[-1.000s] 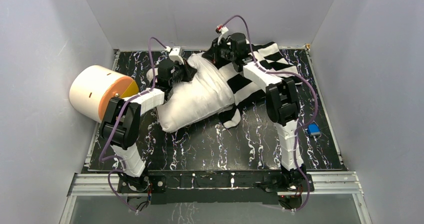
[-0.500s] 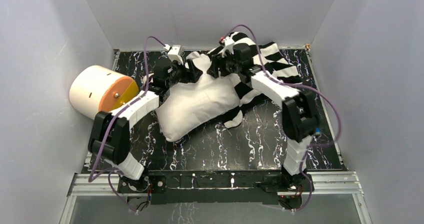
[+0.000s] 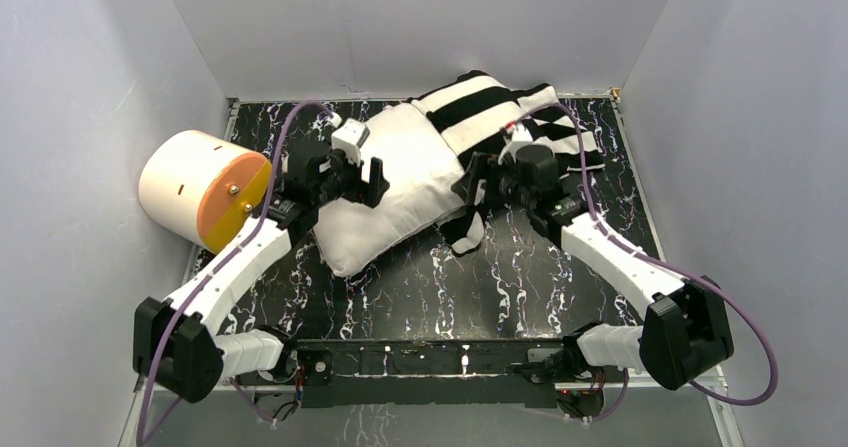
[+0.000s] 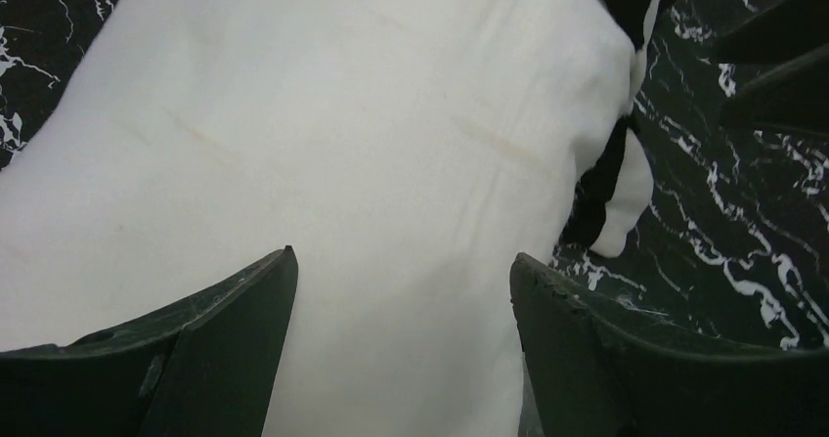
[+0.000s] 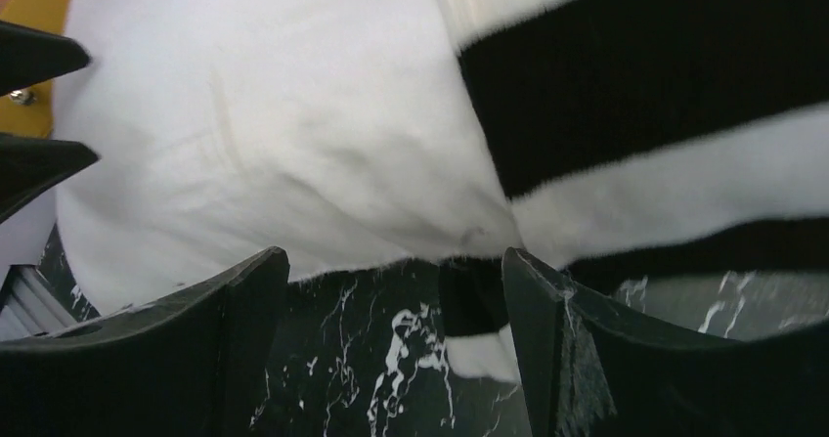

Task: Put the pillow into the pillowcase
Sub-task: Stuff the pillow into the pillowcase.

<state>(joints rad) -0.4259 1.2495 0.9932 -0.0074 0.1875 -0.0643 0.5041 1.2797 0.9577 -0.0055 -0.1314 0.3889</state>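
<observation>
The pillow (image 3: pixel 390 192) is plain matt white cloth, softly creased, the pillowcase (image 3: pixel 490 102) a fuzzier, plush-looking striped fabric, the desk (image 3: pixel 450 287) a smooth black marbled surface with white veins, and the left tool (image 4: pixel 401 256) has fingers (image 4: pixel 626 369) of dark, scuffed, faintly shiny plastic.

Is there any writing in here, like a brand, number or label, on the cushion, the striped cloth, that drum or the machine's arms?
No text can be read in any view.
pillow: plain white, no label showing.
pillowcase: only black and white stripes.
cream cylinder: orange face, no lettering visible.
tabletop: white veining, not writing.
left arm and right arm: any markings are too small to tell.
</observation>
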